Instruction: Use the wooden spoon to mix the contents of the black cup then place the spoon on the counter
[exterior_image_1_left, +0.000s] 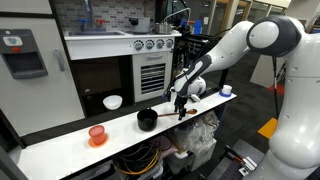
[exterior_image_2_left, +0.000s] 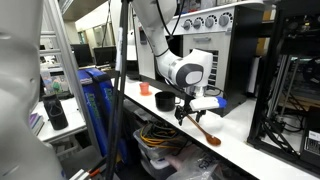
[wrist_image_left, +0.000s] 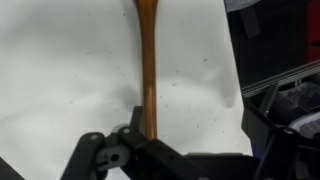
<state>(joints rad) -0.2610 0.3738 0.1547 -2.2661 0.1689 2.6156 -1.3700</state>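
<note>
The wooden spoon lies on the white counter, its handle running toward my gripper. The gripper is open, and the handle sits against its left finger with a wide gap of bare counter between the fingers. In an exterior view the spoon slants down from the gripper, bowl end toward the counter's near edge. The black cup stands on the counter just left of the gripper. It also shows in an exterior view, behind the gripper.
An orange-red cup stands further along the counter, and a white bowl sits behind on a lower shelf. A small blue-and-white item sits at the counter's far end. The counter edge drops off to the right in the wrist view.
</note>
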